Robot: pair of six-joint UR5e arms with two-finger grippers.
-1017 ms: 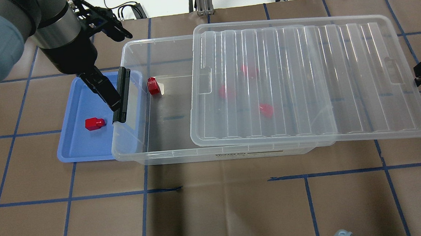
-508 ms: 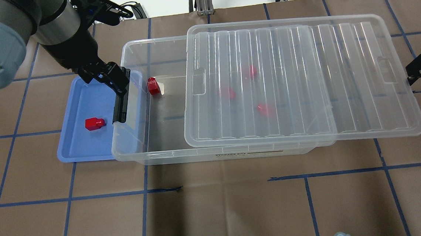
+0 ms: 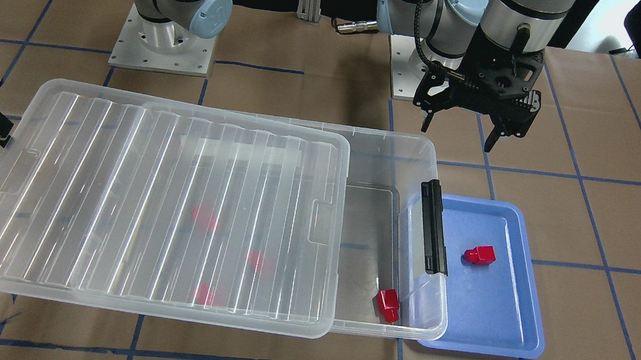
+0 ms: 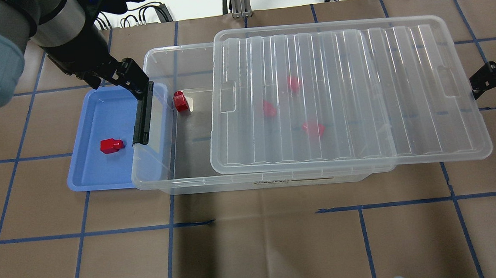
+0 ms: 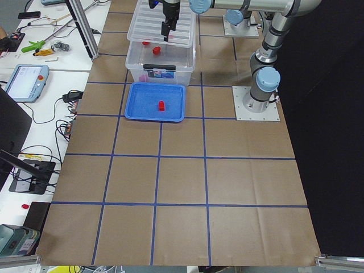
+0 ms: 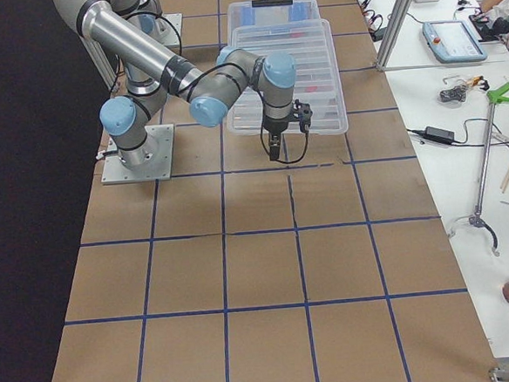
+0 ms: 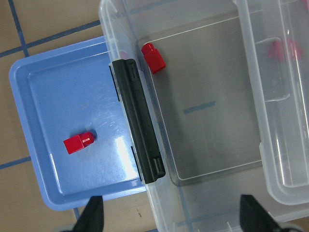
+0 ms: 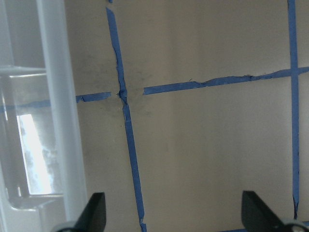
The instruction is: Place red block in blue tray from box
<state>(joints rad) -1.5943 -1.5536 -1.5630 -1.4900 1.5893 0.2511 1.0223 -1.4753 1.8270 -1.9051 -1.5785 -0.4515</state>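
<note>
Left tool (image 3: 459, 128) spread wide, pointing down, prob. over blue tray (image 3: 494, 311).

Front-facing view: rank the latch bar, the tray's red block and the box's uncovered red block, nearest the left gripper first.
1. latch bar: on the box end, just below the left gripper in view.
2. tray's red block: middle of the blue tray.
3. uncovered red block: box corner on the operators' side.

We've got one red block (image 4: 111, 145) lying on its side in the blue tray (image 4: 97, 110), tucked at the clear box (image 4: 189, 178)'s left end. Its lid (image 4: 345, 93) sits offset right, leaving a second block (image 4: 180, 101) uncovered and three more blocks (image 4: 268, 109) underneath.
</note>
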